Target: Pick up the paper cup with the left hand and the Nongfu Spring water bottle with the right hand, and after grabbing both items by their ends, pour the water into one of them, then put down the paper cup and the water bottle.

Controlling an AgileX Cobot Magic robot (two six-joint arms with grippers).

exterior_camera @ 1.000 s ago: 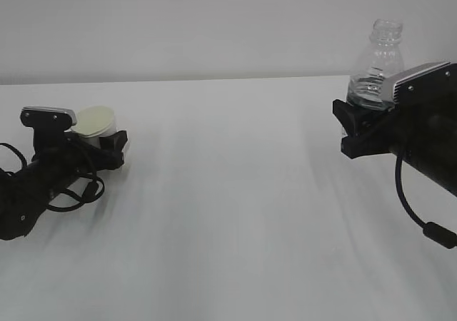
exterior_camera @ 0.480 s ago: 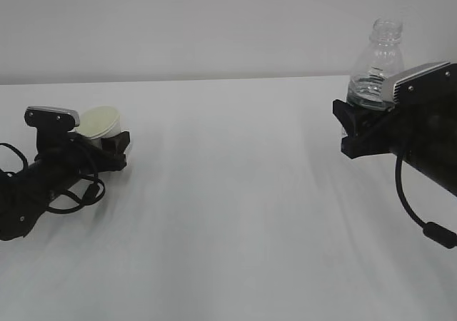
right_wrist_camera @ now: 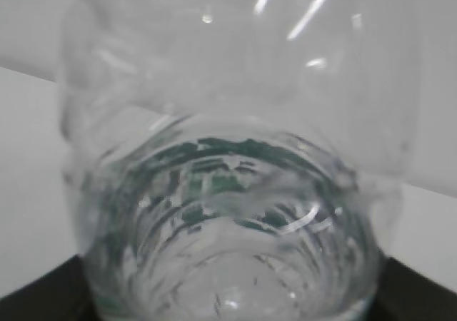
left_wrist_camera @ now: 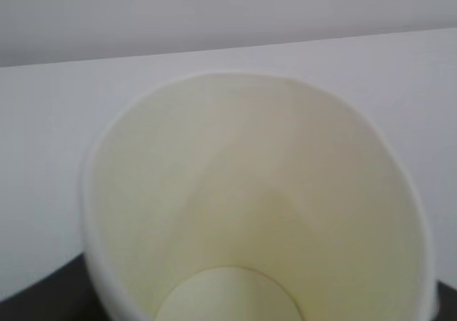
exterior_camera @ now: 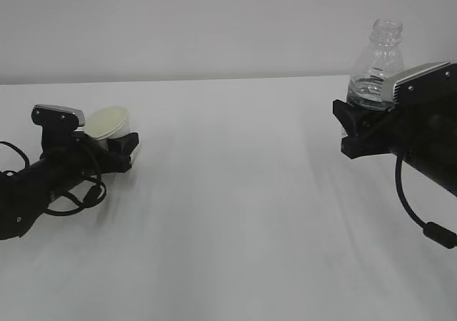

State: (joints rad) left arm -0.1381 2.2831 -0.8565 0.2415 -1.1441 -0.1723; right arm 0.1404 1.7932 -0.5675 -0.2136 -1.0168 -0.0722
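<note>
We see a plain white table [exterior_camera: 235,214]. Behind it stands a bare grey wall [exterior_camera: 200,21], evenly lit.

The white bench [exterior_camera: 235,192] lies bare across the middle of the frame, wide room between my two tools. At far left the cup [exterior_camera: 108,121] blocks; at upper right the bottle [exterior_camera: 377,60].

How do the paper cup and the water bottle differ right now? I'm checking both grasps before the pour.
The paper cup is opaque white with a cream inside; the water bottle is clear plastic. The cup is short with a wide mouth, the bottle taller with a narrow threaded neck. The cup tilts in the left gripper, while the bottle stands upright in the right gripper. Both are open-topped.
</note>
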